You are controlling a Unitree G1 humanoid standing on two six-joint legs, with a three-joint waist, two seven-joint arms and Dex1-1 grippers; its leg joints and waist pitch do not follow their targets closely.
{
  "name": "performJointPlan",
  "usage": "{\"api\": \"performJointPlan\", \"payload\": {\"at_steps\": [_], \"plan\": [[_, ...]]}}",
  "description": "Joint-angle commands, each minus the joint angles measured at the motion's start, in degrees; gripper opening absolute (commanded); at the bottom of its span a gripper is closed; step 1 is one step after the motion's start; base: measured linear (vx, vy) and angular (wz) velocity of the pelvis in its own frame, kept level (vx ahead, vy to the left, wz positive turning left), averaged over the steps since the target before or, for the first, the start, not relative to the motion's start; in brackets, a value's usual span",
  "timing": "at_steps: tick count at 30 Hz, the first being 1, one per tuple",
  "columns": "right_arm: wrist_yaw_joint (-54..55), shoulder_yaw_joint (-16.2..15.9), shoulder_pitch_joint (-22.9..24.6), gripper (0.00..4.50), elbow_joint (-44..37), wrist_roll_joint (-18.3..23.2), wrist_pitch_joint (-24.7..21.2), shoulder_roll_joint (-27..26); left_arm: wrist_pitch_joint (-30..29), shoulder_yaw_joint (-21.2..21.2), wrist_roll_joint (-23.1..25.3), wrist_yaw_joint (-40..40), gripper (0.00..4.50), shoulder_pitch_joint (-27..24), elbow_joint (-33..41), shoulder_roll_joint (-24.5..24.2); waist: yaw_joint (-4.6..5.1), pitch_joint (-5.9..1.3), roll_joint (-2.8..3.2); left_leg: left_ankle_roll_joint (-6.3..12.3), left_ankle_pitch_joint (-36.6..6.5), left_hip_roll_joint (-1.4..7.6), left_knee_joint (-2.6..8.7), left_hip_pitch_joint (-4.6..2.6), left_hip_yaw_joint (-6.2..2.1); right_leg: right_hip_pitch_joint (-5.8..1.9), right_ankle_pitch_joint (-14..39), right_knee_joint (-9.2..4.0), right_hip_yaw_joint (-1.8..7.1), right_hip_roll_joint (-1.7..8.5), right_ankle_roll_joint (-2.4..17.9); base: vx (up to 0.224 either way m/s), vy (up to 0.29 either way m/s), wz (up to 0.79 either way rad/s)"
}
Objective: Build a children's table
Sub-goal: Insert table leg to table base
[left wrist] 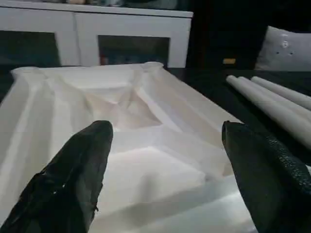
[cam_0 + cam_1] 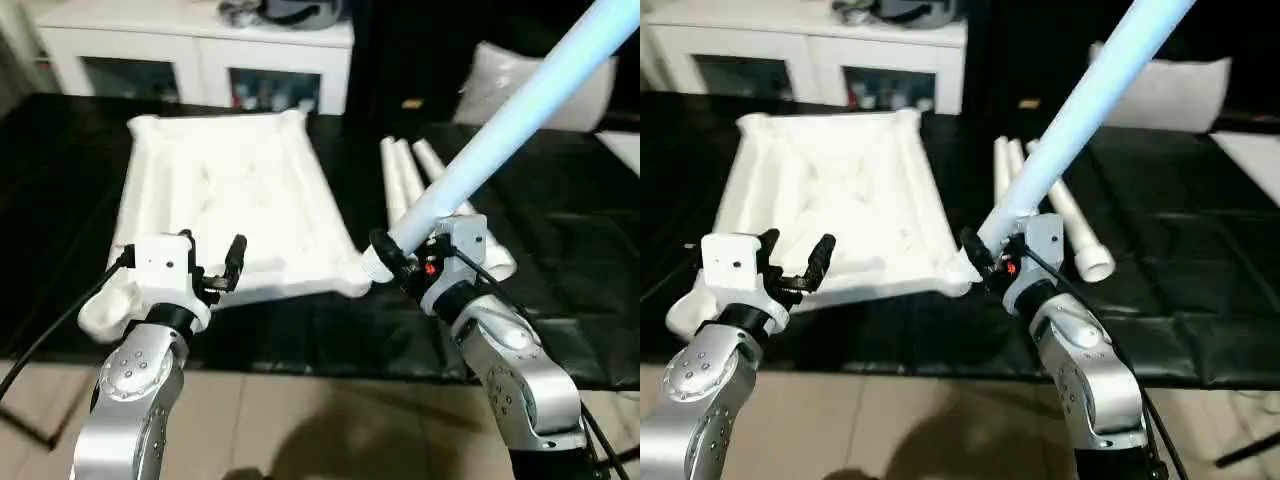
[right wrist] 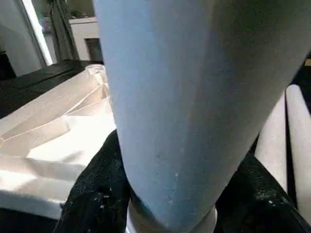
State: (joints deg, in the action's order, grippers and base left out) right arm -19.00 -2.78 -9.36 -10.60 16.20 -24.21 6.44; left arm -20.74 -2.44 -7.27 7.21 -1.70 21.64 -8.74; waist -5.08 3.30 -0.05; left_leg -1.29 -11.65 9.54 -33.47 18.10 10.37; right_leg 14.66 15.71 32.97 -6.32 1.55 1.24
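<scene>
one table top (image 2: 240, 190), four legs: one raised (image 2: 520, 110), three lying at its 3 o'clock (image 2: 410, 180); one cabinet (image 2: 200, 50).

You are looking down at a big black-covered surface (image 2: 560, 230). Its cover is a bit shiny and wrinkled. At about 11 o'clock, behind it, stands a white cabinet (image 2: 200, 45) with two glass doors, and some dark things lie on top of it. At 2 o'clock a pale grey cushion (image 2: 1180, 90) sits in a dark corner. Near you, at 6 o'clock, the floor (image 2: 300, 420) is light brown with tile lines.
</scene>
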Motion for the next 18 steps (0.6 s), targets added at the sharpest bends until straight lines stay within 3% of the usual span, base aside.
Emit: {"api": "performJointPlan", "payload": {"at_steps": [1,2,3,4,5,6,7,8,9,10,11,12,13,14,15,16,17,18], "plan": [[0.0,0.4,-1.1,1.89,-0.4,0.1,0.8,0.6,0.2,1.2,0.4,1.1,3.95,0.5,0.7,-0.5,0.51,-2.57,0.82,-1.90,-31.4,5.14,6.29,-2.11,-3.55,0.39,18.5,-4.89,4.04,6.88,4.9,0.083,0.027,-0.07],[-0.1,0.4,-1.1,1.89,-0.2,-0.1,0.8,0.8,0.2,1.5,0.4,1.5,3.95,0.4,0.7,-0.8,0.22,-3.01,0.59,-0.17,-23.8,4.04,5.51,-0.25,-2.48,-1.32,14.6,-5.02,4.63,7.27,5.9,0.114,0.011,-0.02],[-0.2,0.2,-1.2,1.89,-0.1,-0.3,0.8,1.2,0.2,1.8,0.5,1.9,3.95,0.3,0.6,-1.1,-0.20,-3.47,0.40,0.93,-18.5,3.30,4.68,0.68,-1.91,-2.37,11.9,-5.11,4.83,7.33,5.8,0.106,0.004,-0.02],[-0.5,-0.1,-1.3,1.89,0.0,-0.8,0.9,1.6,0.3,2.1,0.6,2.2,3.95,0.3,0.5,-1.3,-0.70,-3.53,0.30,2.86,-11.5,2.34,3.52,2.07,-1.38,-3.13,10.2,-5.39,5.07,7.33,4.7,0.106,0.004,-0.02],[-0.6,-0.2,-1.3,1.89,0.0,-0.9,0.9,1.8,0.3,2.1,0.6,2.2,3.95,0.3,0.5,-1.3,-1.07,-3.98,0.23,4.21,-6.8,2.06,2.77,2.50,-1.36,-3.66,8.3,-5.18,4.99,6.93,3.3,0.097,0.005,0.02],[-0.5,-0.2,-1.2,1.89,-0.1,-1.4,1.1,2.0,0.4,2.4,0.7,2.5,3.95,0.4,0.3,-1.5,-1.69,-3.69,-0.77,8.45,-3.9,0.67,1.38,6.31,-2.33,-5.97,5.9,-5.97,3.31,8.07,1.4,0.135,0.008,0.24],[-0.3,-0.2,-1.1,1.89,-0.2,-1.8,1.3,2.2,0.5,2.6,0.8,2.8,3.95,0.5,0.1,-1.6,-1.35,-4.62,0.62,12.41,-0.3,0.73,0.61,5.98,-3.19,-6.18,1.6,-6.04,1.64,8.75,-1.5,0.135,0.008,0.24],[-0.2,-0.2,-1.1,1.89,-0.2,-2.1,1.4,2.4,0.6,2.7,0.8,2.9,3.95,0.6,0.0,-1.6,-1.30,-4.59,1.39,14.76,1.4,0.31,0.45,6.14,-3.93,-6.49,-1.4,-6.00,0.06,8.09,-3.2,0.155,0.019,0.57],[0.1,-0.1,-1.0,1.89,-0.3,-2.6,1.8,2.6,0.6,2.9,0.7,3.1,3.95,0.8,-0.2,-1.6,-0.06,-4.85,2.27,19.52,6.3,0.44,1.36,2.81,-6.36,-5.44,-6.4,-3.91,-2.73,4.20,-5.6,0.209,0.019,0.63],[0.3,0.0,-0.9,1.89,-0.3,-2.8,2.0,2.6,0.6,3.0,0.7,3.2,3.95,0.9,-0.3,-1.6,2.87,-5.41,3.23,32.47,11.6,4.11,1.63,-7.13,-15.10,4.57,4.0,4.68,-3.33,0.04,-5.7,0.209,0.019,0.63],[0.5,0.6,-0.8,1.89,-0.3,-2.3,1.8,2.3,0.7,3.2,0.7,3.3,3.95,1.0,-0.4,-1.6,3.33,-5.99,2.82,36.67,25.7,8.00,-0.30,-10.31,-17.87,10.16,12.4,8.45,0.85,1.95,-4.3,0.200,0.011,0.57],[0.6,1.7,-0.6,1.89,-0.3,-1.4,2.0,1.9,0.7,3.4,0.6,3.7,3.95,1.1,-0.6,-1.6,2.92,-5.23,2.73,32.22,28.0,8.54,-1.05,-8.79,-14.48,11.96,9.3,9.52,2.51,2.99,-4.7,0.012,0.014,0.42],[0.7,2.1,-0.5,1.89,-0.5,-1.1,2.1,2.0,0.9,3.8,0.7,4.1,3.95,1.2,-0.8,-1.8,2.31,-4.28,2.66,25.11,24.0,5.99,1.97,-3.58,-10.00,10.36,2.2,11.78,2.35,1.98,-6.9,0.012,0.014,0.42],[0.8,2.0,-0.5,1.89,-0.6,-1.3,2.1,2.2,0.9,4.0,0.7,4.3,3.95,1.2,-0.9,-1.9,2.35,-3.97,2.43,23.58,19.2,4.82,3.05,-2.12,-8.62,9.74,-0.5,11.24,2.58,1.68,-7.0,-0.086,-0.012,0.11],[0.9,2.0,-0.4,1.89,-0.7,-1.6,2.1,2.5,1.0,4.3,0.7,4.7,3.95,1.3,-1.0,-2.0,1.97,-2.79,-0.02,20.25,0.5,1.38,4.15,-0.99,-5.78,8.46,-6.3,3.84,4.53,2.91,-2.8,-0.008,-0.066,-0.06],[0.9,2.0,-0.4,1.89,-0.7,-1.6,2.1,2.5,1.1,4.4,0.7,4.7,3.95,1.3,-1.0,-2.0,1.97,-2.72,-1.59,17.58,-6.9,-0.50,3.51,-0.38,-4.88,6.67,-4.5,0.53,6.51,4.23,-2.4,-0.008,-0.066,-0.06],[1.0,2.0,-0.4,1.89,-0.7,-1.7,2.2,2.7,1.1,4.7,0.7,4.9,3.95,1.3,-1.0,-2.1,0.88,-2.03,-2.41,14.04,-13.6,-2.77,1.73,0.70,-3.52,5.14,10.6,-3.31,9.34,6.96,-2.3,0.038,-0.108,-0.01],[1.1,2.1,-0.4,1.89,-0.7,-1.7,2.3,2.6,1.5,4.9,0.6,5.1,3.95,1.2,-0.9,-2.0,-0.22,-2.52,-3.05,8.79,-10.1,-3.55,-5.53,0.63,-4.68,2.61,36.9,-6.96,13.79,13.03,-0.1,0.055,-0.097,-0.01]]}}
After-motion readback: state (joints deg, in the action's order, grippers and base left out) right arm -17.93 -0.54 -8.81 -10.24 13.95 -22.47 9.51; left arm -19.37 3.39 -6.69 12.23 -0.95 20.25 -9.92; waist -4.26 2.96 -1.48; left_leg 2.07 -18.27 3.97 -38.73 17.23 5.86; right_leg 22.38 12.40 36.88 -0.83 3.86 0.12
